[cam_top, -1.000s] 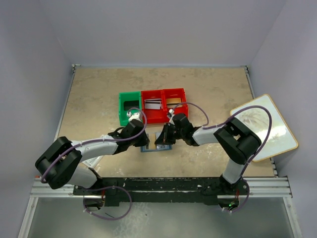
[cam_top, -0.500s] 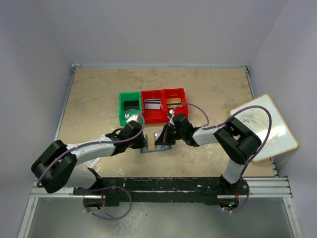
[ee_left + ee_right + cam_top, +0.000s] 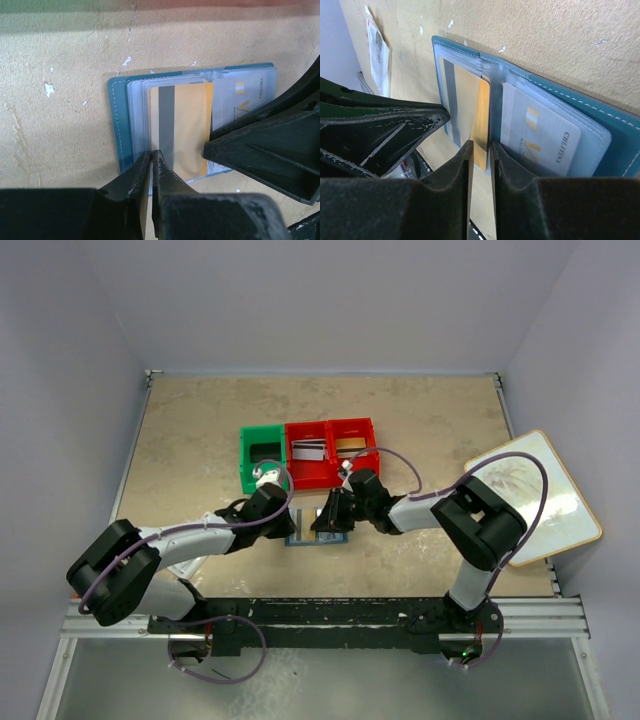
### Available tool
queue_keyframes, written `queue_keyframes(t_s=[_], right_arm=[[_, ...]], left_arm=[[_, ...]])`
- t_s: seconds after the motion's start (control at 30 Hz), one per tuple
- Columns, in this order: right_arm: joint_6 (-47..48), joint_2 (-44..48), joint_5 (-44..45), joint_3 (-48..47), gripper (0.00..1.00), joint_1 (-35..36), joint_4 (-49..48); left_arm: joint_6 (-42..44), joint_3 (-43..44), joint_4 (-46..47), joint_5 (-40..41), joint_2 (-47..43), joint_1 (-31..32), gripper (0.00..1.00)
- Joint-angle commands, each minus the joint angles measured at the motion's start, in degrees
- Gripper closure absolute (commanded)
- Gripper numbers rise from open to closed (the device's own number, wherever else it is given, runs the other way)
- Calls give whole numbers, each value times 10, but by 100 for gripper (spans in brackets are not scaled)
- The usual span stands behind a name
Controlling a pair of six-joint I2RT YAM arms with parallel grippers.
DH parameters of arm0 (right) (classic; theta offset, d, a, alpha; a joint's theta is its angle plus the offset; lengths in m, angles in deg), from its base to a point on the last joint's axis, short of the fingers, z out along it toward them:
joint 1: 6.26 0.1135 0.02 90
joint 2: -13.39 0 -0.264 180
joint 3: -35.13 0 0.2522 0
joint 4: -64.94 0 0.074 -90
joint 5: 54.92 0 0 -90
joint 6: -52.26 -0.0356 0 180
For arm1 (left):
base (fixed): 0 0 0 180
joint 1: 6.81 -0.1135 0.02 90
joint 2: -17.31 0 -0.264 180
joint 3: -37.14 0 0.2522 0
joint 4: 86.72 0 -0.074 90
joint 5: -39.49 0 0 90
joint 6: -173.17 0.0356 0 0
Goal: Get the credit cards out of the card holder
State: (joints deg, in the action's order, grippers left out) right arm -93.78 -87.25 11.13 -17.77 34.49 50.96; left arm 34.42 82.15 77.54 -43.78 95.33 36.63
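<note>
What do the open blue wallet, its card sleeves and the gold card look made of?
Card holder: probably faux leather, matte teal, pale stitching along its edge. Sleeves: clear glossy soft plastic; cards show through. Gold card: apparently stiff plastic, satin sheen, grey magnetic stripe.

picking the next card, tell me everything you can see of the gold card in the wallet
The gold card is thin plastic with a grey stripe along one side. It lies in a clear sleeve of the open blue wallet, beside a silver card. The left gripper sits at its left edge; the right gripper straddles a corner.
</note>
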Motion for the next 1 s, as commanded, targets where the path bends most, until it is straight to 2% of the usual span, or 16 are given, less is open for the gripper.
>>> queue_keyframes(t_s=[0.0,0.07,0.27,0.97], right_arm=[[18,-19,25,-31,77,4,-6],[30,-22,34,-41,81,8,11],[54,-10,51,-52,100,13,56],[49,25,31,-45,100,13,63]], left_arm=[[12,-24,-17,-30,21,0,100],[12,-24,-14,-32,22,1,100],[14,-21,-12,-29,26,2,100],[0,-45,-16,-8,-1,1,100]])
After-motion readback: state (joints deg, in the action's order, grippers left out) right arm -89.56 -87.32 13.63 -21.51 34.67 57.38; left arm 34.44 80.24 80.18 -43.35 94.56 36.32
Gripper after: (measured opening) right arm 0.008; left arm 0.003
